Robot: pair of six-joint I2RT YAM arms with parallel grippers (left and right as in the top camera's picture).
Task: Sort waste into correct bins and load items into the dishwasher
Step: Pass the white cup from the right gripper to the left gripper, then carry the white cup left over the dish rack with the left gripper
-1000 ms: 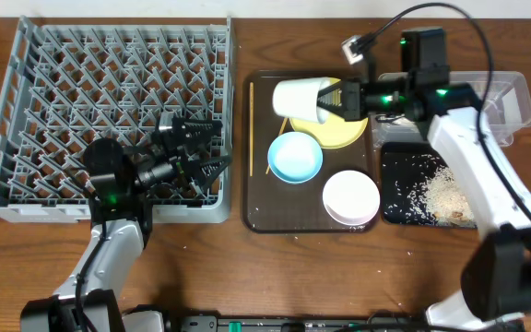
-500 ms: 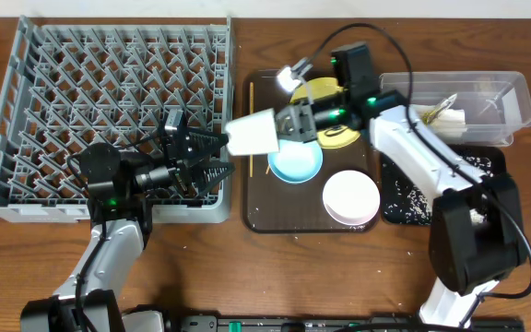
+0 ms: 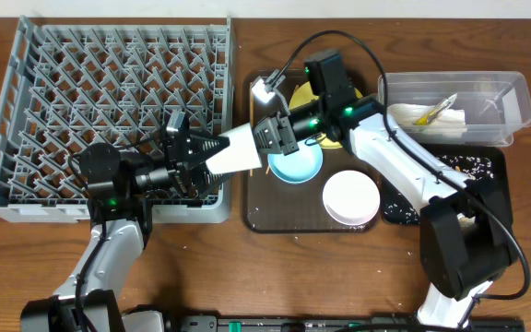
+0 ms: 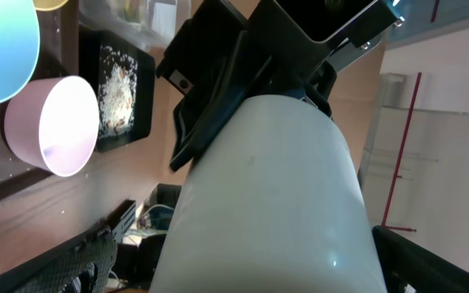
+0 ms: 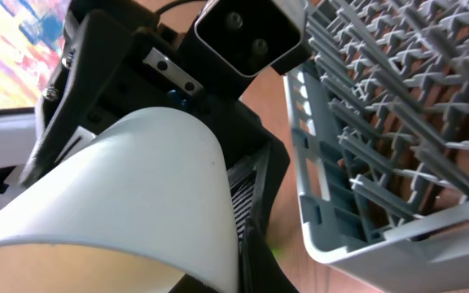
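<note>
Pinching the cup (image 3: pixel 235 152) by its rim, the right end effector (image 3: pixel 265 140) has its fingers pressed together on the thin wall. The cup is held in the air on its side, just off the rack's (image 3: pixel 182 214) right front corner. Its mouth faces away from the rack and its closed end points toward it. The left end effector (image 3: pixel 208 157) sits over that same corner of the rack, spread wide, with the cup's closed end between its fingers. Whether they touch the cup cannot be told. Right of the rack lies the brown tray (image 3: pixel 275 210), carrying the blue bowl (image 3: pixel 295 164), the white bowl (image 3: pixel 350 196) and the yellow plate (image 3: pixel 304 94), the plate partly hidden by the right arm. Farther right of the rack, the clear tub (image 3: pixel 516 100) holds the napkin (image 3: pixel 431 118), and the black tray (image 3: pixel 482 166) in front of it is scattered with rice.
</note>
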